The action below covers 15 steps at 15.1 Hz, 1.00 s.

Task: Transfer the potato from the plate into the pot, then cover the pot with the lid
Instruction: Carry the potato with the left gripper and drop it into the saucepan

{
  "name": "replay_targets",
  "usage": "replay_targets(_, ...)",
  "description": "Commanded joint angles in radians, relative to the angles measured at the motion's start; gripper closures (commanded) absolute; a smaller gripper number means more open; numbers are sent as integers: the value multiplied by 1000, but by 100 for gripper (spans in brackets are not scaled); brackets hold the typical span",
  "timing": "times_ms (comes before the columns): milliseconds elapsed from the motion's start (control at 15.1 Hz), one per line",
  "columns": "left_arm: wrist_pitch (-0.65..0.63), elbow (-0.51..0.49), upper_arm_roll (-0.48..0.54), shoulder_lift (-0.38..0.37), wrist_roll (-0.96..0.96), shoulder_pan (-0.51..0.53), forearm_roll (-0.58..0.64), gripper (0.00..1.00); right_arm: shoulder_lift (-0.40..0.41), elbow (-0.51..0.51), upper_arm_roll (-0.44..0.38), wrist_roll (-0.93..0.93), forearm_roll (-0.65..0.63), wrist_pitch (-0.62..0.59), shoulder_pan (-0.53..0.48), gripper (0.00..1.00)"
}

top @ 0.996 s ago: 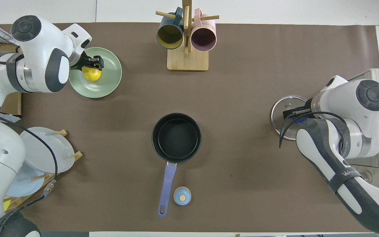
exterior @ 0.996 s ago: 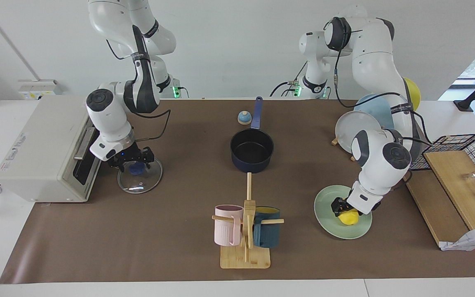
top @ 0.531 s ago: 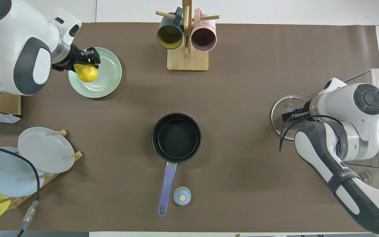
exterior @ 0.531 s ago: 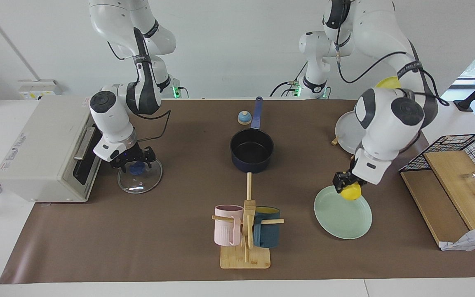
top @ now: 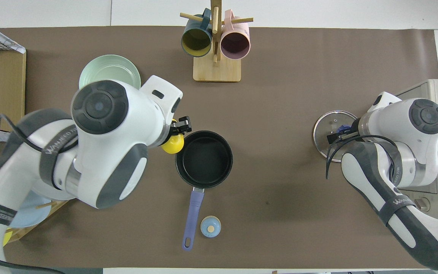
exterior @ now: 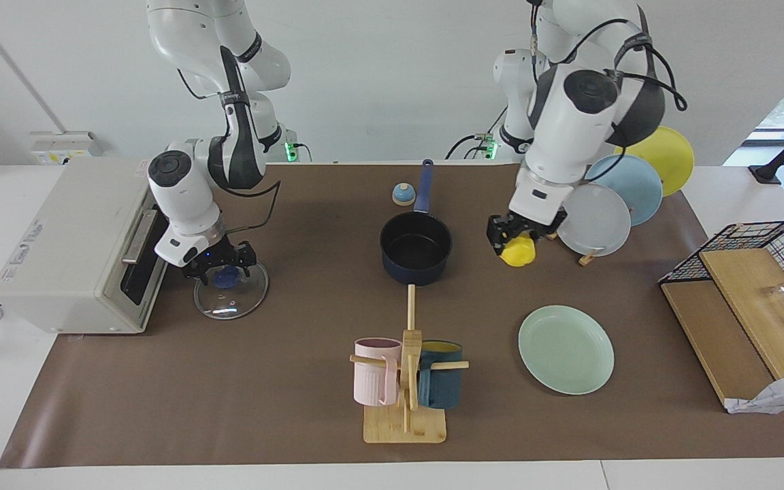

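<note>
My left gripper (exterior: 514, 238) is shut on the yellow potato (exterior: 518, 253) and holds it in the air beside the navy pot (exterior: 416, 272), on the side toward the left arm's end of the table. In the overhead view the potato (top: 172, 144) sits just outside the rim of the pot (top: 203, 158). The mint-green plate (exterior: 565, 348) lies bare, farther from the robots. My right gripper (exterior: 222, 267) is low over the glass lid (exterior: 229, 303) beside the toaster oven, fingers spread around its blue knob. The lid lies flat on the table.
A mug rack (exterior: 405, 381) with a pink and a teal mug stands farther from the robots than the pot. A small bell (exterior: 403, 194) sits beside the pot's handle. A toaster oven (exterior: 72, 245), an upright plate rack (exterior: 610, 211) and a wire basket with a wooden board (exterior: 753, 286) stand at the table's ends.
My left gripper lifted the potato off the plate and carried it toward the pot. The plate is now bare. My right gripper stayed at the lid's knob.
</note>
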Motion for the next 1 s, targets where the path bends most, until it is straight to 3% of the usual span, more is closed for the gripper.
replay_targets(0,208,-167,20,-43,-63,-81,-11,100,-19,-27,6,-44,17,25,-14,0)
replay_targets(133,240,-169,21,8,-72,-107,-11,100,-19,-27,6,-57,17,25,-14,5)
replay_targets(398,320,-222,21,13,-54,-109,-9,100,-17,-18,6,-57,17,23,-15,24)
replay_targets(531,352,-228,23,57,-55,-126,-8,100,-14,-8,6,-56,18,18,-14,32)
replay_targets(797,394,-230,24,103,-55,-135,-2,100,-5,44,6,-53,21,-35,-11,55)
replay_targets(930,392,-231,24,111,-39,-136,1,100,7,104,6,-53,23,-101,-6,56)
